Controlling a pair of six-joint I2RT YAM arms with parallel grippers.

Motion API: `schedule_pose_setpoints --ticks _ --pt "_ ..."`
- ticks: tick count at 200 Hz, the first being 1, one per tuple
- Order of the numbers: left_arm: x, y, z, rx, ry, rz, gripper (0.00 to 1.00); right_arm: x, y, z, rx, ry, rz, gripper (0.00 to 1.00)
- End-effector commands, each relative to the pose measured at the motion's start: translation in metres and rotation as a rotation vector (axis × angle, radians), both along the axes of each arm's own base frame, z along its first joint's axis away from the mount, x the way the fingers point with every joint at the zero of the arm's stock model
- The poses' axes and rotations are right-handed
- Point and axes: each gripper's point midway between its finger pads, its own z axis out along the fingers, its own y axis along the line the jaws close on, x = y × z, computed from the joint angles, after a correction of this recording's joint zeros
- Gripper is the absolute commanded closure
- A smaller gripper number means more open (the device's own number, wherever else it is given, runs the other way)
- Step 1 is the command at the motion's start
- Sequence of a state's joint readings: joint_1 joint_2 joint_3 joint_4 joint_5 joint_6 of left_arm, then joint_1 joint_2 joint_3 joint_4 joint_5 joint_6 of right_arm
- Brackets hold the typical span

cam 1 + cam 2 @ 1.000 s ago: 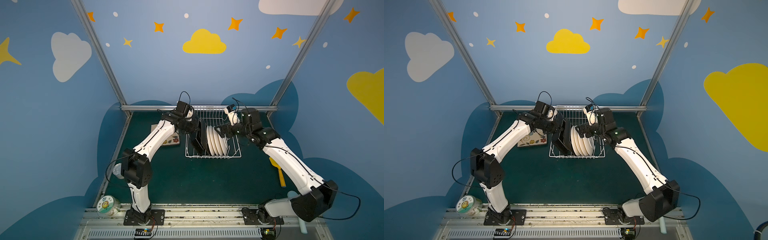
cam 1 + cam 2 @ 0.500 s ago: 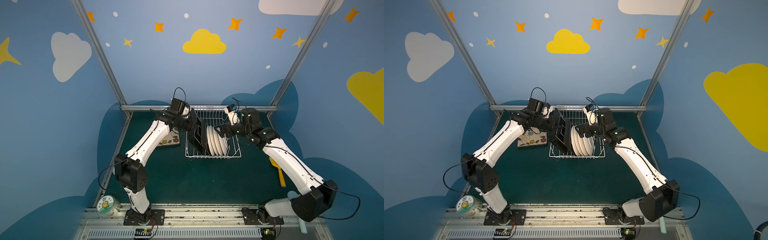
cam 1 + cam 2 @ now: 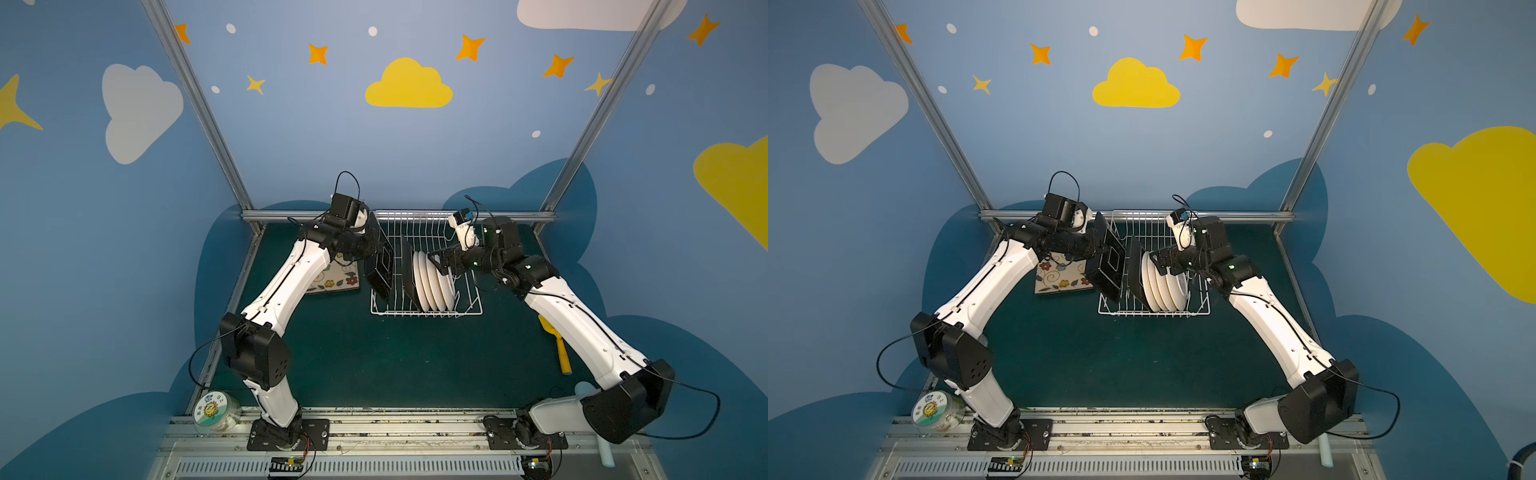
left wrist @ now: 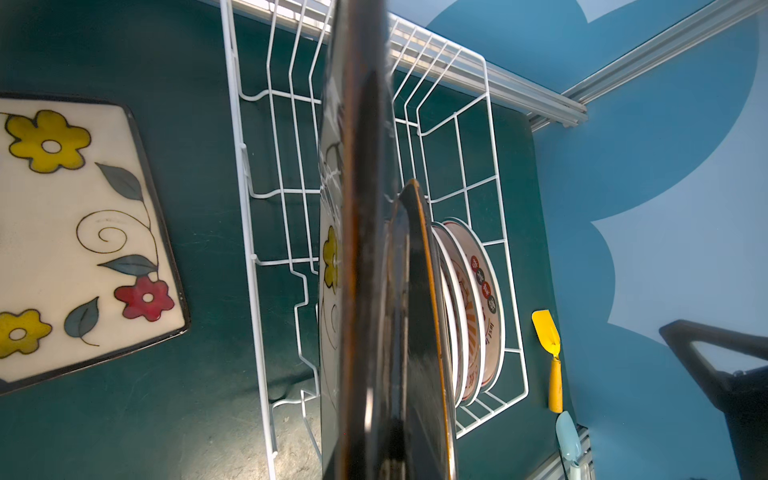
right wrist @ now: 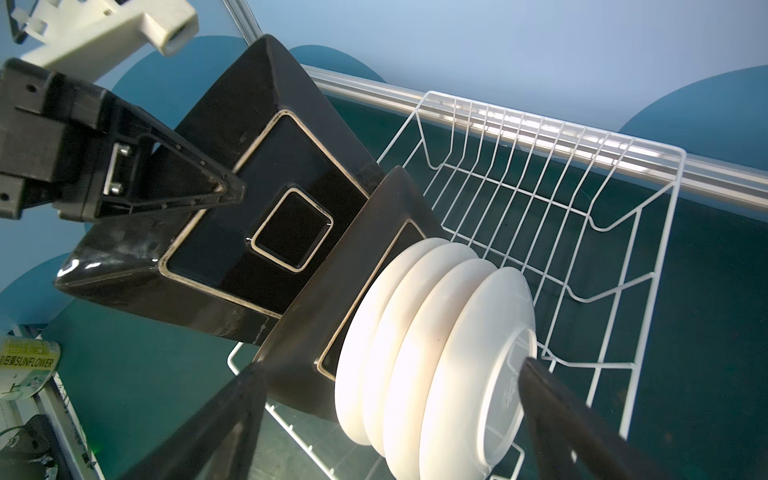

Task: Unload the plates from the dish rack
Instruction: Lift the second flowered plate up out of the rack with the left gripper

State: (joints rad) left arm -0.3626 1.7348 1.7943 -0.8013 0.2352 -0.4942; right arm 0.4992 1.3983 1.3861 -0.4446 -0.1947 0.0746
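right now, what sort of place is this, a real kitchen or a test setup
Probably a staged robot test cell, not a kitchen: two arms bolted to a rail, painted cloud-and-star walls, and a dish rack on a green mat.

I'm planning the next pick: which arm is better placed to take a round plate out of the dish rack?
Likely right. The right gripper, fingers open, sits at the round plates in the dish rack; the left gripper is shut on a square plate.

Tub [image 5: 25,370] label: "SUNFLOWER". Round plate [image 4: 482,299] rim lettering too blurred.
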Motion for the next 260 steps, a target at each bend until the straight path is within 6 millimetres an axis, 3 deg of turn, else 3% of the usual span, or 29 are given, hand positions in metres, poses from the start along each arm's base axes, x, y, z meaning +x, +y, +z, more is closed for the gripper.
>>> schedule_pose_setpoints --ticks 1,76,136,222,260 --pt "0.007 0.008 0.097 -0.048 -0.303 -0.002 0.97 -0.003 0.003 0.009 0.032 -0.014 0.007 0.06" --pt "0.010 0.011 0.149 -0.013 -0.530 -0.047 0.97 0.003 -0.003 0.027 0.106 0.019 -0.040 0.06" --pt "-0.002 0.004 0.178 0.164 -0.822 -0.165 0.97 0.015 -0.012 0.043 0.320 0.146 -0.061 0.05" --pt "-0.030 -0.011 0.187 0.524 -1.258 -0.348 0.97 0.038 -0.022 0.060 0.554 0.373 -0.125 0.05" --pt "-0.034 -0.015 0.182 0.672 -1.352 -0.407 0.97 0.050 -0.011 0.064 0.649 0.472 -0.088 0.06"
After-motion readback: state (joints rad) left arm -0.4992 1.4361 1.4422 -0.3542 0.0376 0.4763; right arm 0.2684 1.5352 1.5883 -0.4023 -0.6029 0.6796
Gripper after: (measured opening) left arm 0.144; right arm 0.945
